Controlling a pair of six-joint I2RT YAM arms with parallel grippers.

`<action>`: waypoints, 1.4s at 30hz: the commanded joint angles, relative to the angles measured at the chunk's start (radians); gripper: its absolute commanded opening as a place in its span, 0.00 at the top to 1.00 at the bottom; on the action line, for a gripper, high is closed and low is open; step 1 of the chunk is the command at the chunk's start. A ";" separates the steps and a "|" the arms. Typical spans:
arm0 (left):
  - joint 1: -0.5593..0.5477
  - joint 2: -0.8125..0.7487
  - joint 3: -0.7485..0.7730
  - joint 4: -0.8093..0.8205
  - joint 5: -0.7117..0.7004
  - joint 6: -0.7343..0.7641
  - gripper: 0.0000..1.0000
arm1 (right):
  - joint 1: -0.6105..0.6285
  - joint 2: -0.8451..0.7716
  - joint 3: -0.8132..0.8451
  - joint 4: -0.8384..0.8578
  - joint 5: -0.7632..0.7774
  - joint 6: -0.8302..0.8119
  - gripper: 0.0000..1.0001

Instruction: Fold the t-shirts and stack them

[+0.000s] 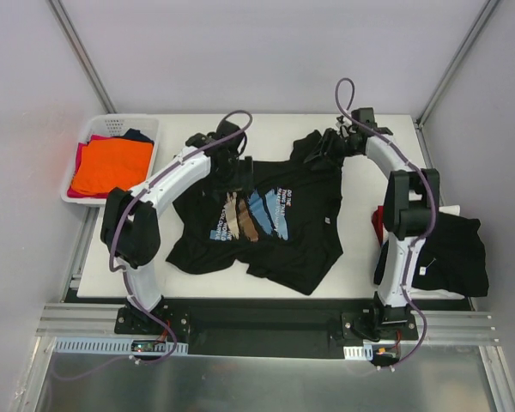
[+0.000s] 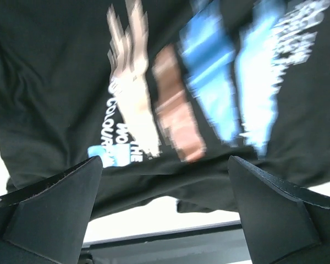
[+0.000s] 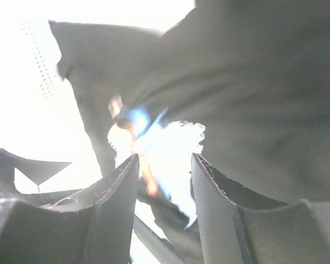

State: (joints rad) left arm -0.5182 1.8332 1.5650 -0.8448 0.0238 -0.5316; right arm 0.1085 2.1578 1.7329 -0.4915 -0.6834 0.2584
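Observation:
A black t-shirt (image 1: 257,219) with blue, tan and brown brush strokes and white text lies spread, somewhat rumpled, on the white table (image 1: 360,257). My left gripper (image 1: 236,176) hovers over its upper left part. In the left wrist view that gripper (image 2: 165,187) stands wide open over the print (image 2: 170,104), and nothing is between its fingers (image 2: 49,203). My right gripper (image 1: 319,148) is at the shirt's far right, by the bunched collar and sleeve. In the right wrist view it (image 3: 165,165) is parted, with black cloth (image 3: 253,99) just beyond the tips and none clamped.
A white lattice basket (image 1: 84,137) at the far left holds an orange shirt (image 1: 112,165) with red and navy cloth beneath. At the right edge sits a folded black shirt stack (image 1: 451,253), partly over the table's edge, with red cloth (image 1: 378,225) beside it.

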 commanded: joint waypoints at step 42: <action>-0.011 -0.100 -0.280 -0.079 0.028 0.097 0.05 | 0.207 -1.109 -1.242 -0.236 0.176 -0.033 0.30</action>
State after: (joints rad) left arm -0.5232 1.7172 1.2484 -0.9100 0.0483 -0.4713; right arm 0.3096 1.0439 0.5133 -0.7746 -0.5301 0.2058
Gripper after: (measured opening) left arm 0.945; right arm 0.700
